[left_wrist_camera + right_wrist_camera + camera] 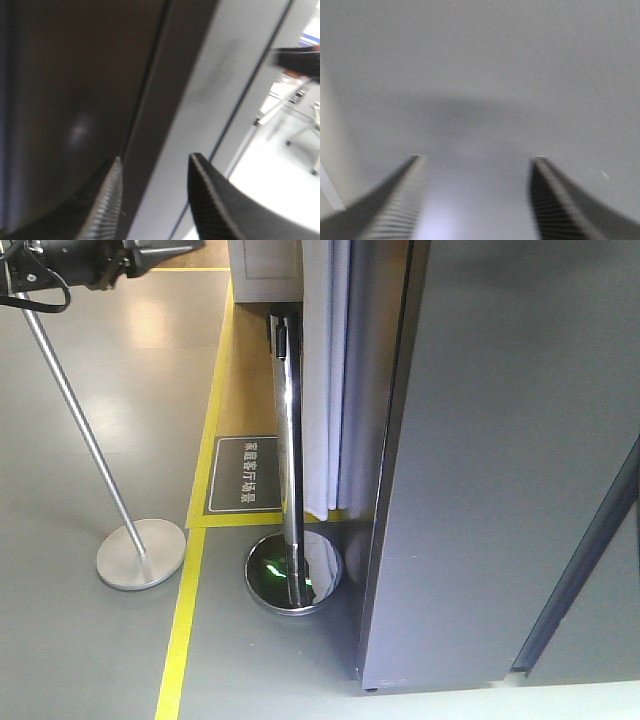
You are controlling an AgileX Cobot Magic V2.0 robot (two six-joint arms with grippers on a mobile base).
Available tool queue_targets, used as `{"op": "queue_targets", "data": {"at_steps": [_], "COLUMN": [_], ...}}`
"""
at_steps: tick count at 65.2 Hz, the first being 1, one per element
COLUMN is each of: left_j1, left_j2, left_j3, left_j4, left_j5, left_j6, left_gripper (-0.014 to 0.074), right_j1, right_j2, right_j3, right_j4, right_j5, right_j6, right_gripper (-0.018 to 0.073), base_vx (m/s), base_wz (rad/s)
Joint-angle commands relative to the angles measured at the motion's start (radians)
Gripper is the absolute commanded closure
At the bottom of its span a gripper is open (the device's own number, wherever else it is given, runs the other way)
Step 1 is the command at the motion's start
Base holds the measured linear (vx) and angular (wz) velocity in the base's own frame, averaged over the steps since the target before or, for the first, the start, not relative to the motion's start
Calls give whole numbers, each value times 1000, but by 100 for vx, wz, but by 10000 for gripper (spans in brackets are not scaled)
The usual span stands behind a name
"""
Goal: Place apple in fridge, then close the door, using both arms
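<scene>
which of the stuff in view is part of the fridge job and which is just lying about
Job:
fridge
left pincer, open, empty
right pincer, open, empty
No apple is in view.

Lying about:
chrome post
thin stand
floor sign
yellow tape

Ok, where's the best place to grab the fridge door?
Probably the door's long vertical edge, coming from the side: its face is flat and smooth, with no handle in view. The open left gripper is still short of that edge.
</scene>
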Motion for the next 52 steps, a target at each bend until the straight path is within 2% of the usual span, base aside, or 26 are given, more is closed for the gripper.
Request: {"op": "queue_targets", "data": {"at_steps": [1, 11, 18, 23, 29, 37, 52], "left_j1": [16, 44, 56, 66, 70, 70, 70], "left_j2": [-62, -98, -134, -162, -193, -254, -432], "left_j3": [-31, -31, -31, -31, -26, 46, 370], "left_j4": [36, 36, 36, 36, 36, 36, 36], "left_j5": [37, -8, -82, -169, -266, -332, -299], "left_j6": [-5, -5, -5, -5, -5, -5, -3], "left_gripper": [372, 506, 606, 605, 605, 605, 605], "right_j1": [-2, -2, -2, -2, -2, -1, -1], "right_j2": [-118, -211, -255, -278, -318, -419, -681], "right_j3": [-34, -33, -33, -22, 44, 245, 710], "right_j4": [44, 74, 92, 105, 146, 232, 268], "right_j5": [86, 237, 339, 432, 474, 453, 322], "right_j6": [-8, -23, -28, -29, -50, -176, -304], "right_gripper": [332, 573, 569, 567, 564, 564, 564], "base_vx": [0, 0, 0, 0, 0, 0, 0], "base_wz": [0, 0, 0, 0, 0, 0, 0]}}
